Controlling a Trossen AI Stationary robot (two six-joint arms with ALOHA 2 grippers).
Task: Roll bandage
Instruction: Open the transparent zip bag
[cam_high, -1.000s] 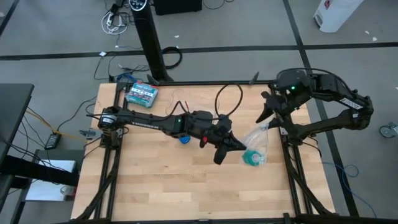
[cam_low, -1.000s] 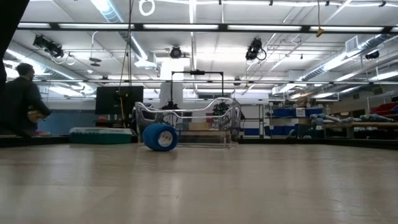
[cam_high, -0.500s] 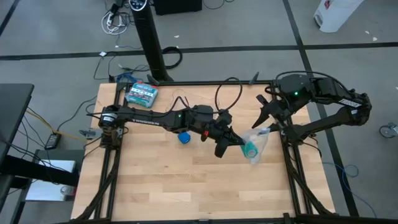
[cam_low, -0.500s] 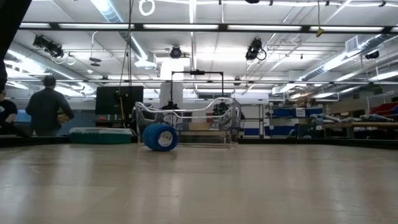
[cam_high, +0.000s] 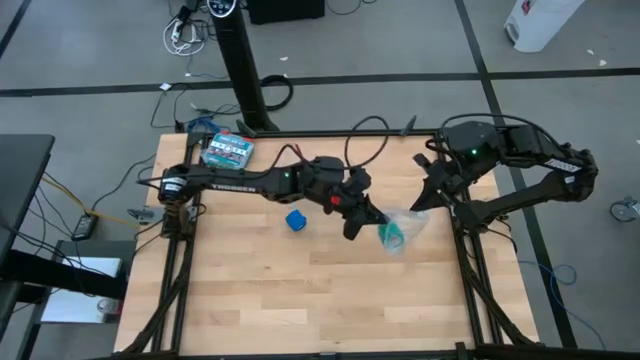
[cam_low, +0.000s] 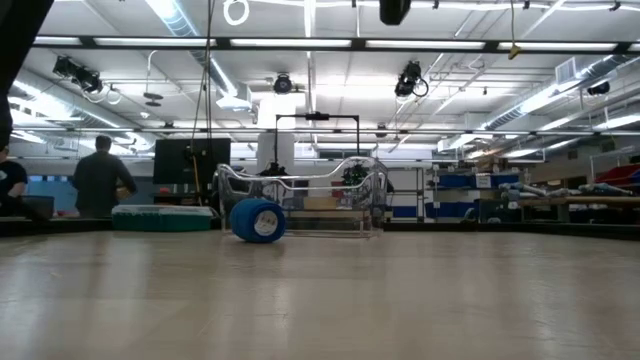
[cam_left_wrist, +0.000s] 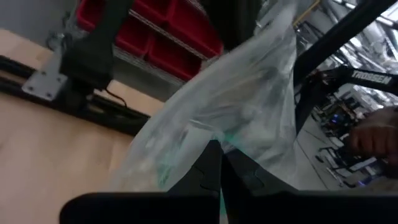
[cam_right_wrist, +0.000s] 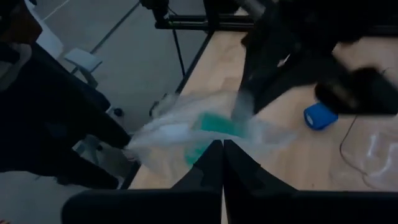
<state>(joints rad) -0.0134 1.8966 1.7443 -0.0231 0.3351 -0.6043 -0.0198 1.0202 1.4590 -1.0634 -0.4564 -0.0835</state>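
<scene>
Wood, pale and bare, makes up the table, and in the low view it is seen stretching level toward the bandage, a small bright blue roll, one in number, resting alone on the boards. From above, the same roll lies just behind and to the near side of the left gripper, well apart from the right gripper. Between the two grippers a clear plastic bag with a single teal-green roll inside is stretched: one end is clenched in the closed left fingers, and the other end is pinched by the right fingers, which are seen shut in the right wrist view. A second ago the bag hung slack from the closed left gripper and the right jaws stood wide; the bag has since been drawn up toward the right gripper and gripped there, while the blue roll has stayed where it was. Farther off, beyond the left arm's base, one green-and-white box is set at the table's back corner. Past the table a workshop is seen, with ceiling strip lights, shelving with blue bins, and a person standing at the far side, who has moved along since the earlier picture.
</scene>
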